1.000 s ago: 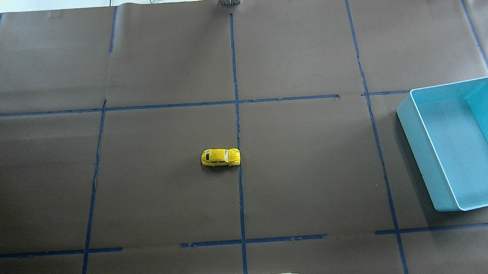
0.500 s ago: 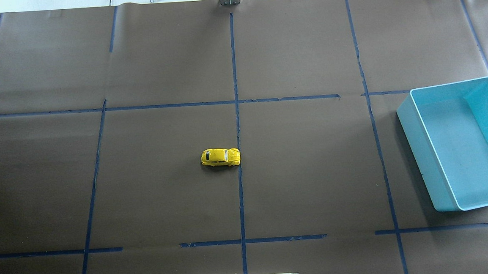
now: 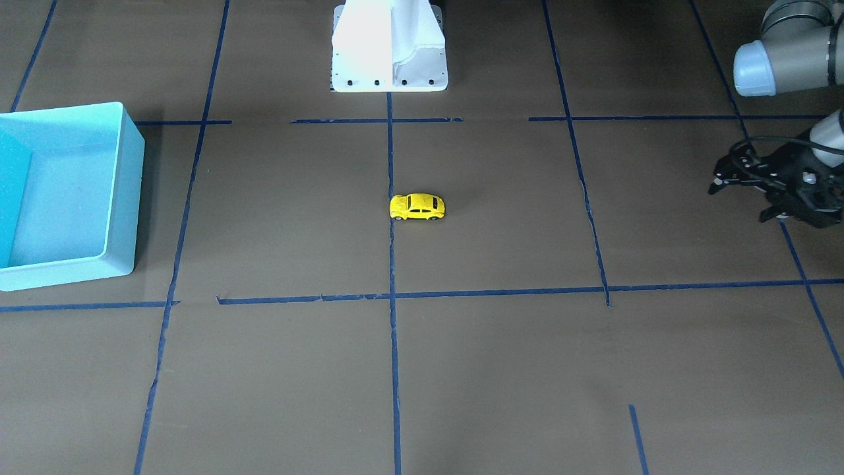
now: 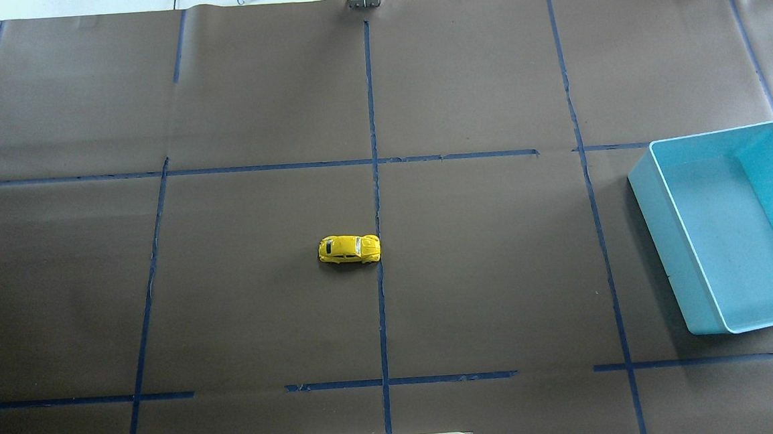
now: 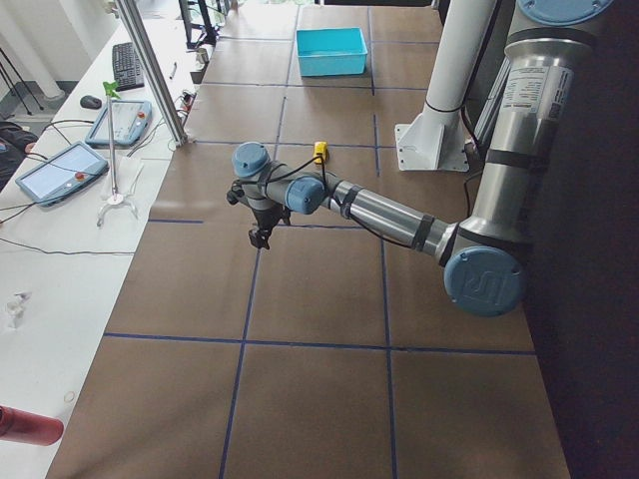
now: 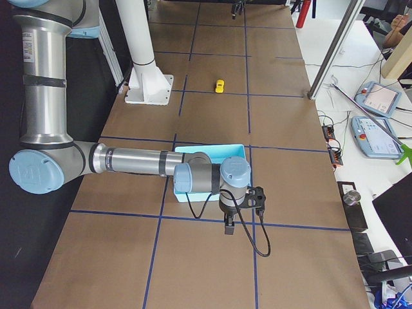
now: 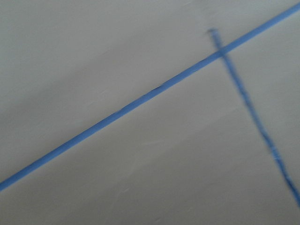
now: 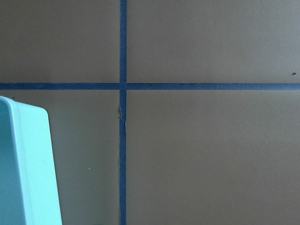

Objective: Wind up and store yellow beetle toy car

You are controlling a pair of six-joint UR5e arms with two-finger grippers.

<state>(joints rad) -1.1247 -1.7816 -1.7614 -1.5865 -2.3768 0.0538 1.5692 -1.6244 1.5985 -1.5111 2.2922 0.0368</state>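
Approach step: my left claw (image 3: 738, 203), jaws apart, hangs well left of the car (image 4: 349, 249); next I centre over it and pinch.

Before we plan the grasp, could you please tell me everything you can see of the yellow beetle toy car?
The yellow beetle toy car is tiny, bright yellow and glossy, with a rounded body, dark windows and small black wheels. It stands upright on its wheels near the middle of the brown paper-covered table, lying crosswise, with one end reaching the central blue tape line. Nothing but the table touches it.
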